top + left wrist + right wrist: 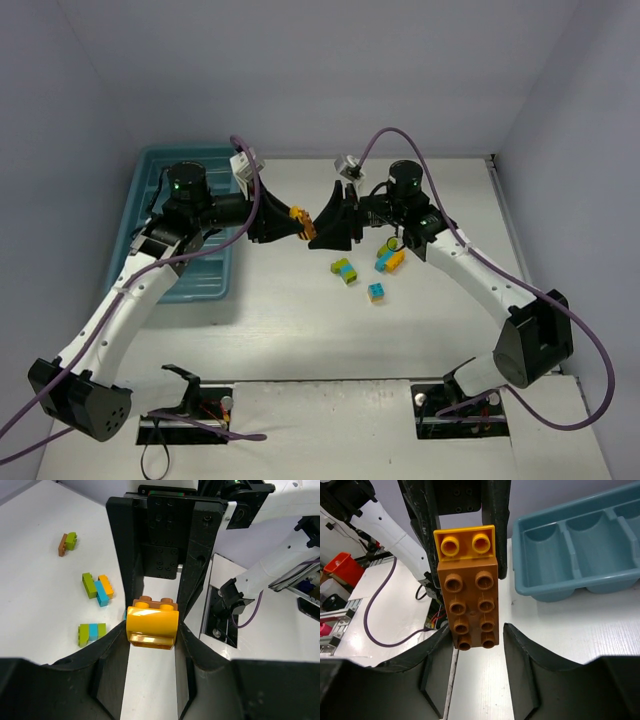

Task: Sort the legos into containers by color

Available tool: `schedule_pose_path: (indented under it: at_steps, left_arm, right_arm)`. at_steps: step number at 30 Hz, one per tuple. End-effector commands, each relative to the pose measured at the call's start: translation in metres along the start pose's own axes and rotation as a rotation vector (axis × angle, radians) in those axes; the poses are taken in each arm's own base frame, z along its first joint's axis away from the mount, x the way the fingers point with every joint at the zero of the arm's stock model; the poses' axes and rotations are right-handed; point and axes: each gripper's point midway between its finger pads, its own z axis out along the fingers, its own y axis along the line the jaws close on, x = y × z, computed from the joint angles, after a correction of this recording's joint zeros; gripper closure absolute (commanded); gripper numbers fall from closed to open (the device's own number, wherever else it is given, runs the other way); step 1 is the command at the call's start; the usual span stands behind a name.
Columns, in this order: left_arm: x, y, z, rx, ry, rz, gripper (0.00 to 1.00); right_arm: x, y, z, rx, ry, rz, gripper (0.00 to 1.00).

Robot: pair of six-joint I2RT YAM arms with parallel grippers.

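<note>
A white worktop [290, 340] is lying inside pale grey-blue walls. Nearest the arm bases, at about four o'clock from the two meeting hands, loose legos [377, 292] in cyan, lime and yellow are sitting in a small scatter, well apart from the tray.

Above the middle of the worktop, the left hand [152, 635] is pinching a yellow brick [151, 624], with its jaws closed narrowly on the brick's flanks. A longer brown brick [470, 605] is clinging to that yellow one and reaching toward the other arm. The right hand [477, 632] is standing around the brown brick's free end with its jaws part open. A sliver of gap is showing on the three o'clock side, so it is not clamping anything yet.

The step looks like splitting the two colours. The right hand should be closing squarely on the brown brick's long sides, seated deep enough not to slip. It should then be tilting the brick off rather than tugging straight, while the left hand is holding firm. A shallow pinch is likely to let a brick spring loose.

Farther off, at ten o'clock, the teal tray [150, 170] is waiting. Its compartments [547, 550] are showing bare wherever they are visible, and the left arm is hiding the rest.
</note>
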Motion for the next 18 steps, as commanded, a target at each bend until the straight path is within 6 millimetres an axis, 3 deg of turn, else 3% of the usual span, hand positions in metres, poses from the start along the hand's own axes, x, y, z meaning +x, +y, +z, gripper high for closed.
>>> schedule_pose_path:
  at_steps: [1, 4, 8, 18]
  left_arm:
    - [-0.027, -0.017, -0.004, 0.036, -0.049, 0.119, 1.00]
    - [-0.022, -0.014, -0.005, 0.021, -0.029, 0.120, 1.00]
    - [-0.014, -0.013, -0.008, 0.006, 0.001, 0.124, 1.00]
    - [0.010, -0.003, -0.017, -0.046, 0.079, 0.118, 1.00]
  right_arm:
    - [-0.028, 0.009, 0.003, -0.026, -0.036, -0.113, 0.60]
    - [-0.026, 0.008, 0.004, -0.028, -0.030, -0.111, 0.74]
    - [-0.023, 0.004, 0.001, -0.024, -0.023, -0.103, 1.00]
    - [-0.024, -0.002, -0.024, 0.000, -0.031, -0.089, 1.00]
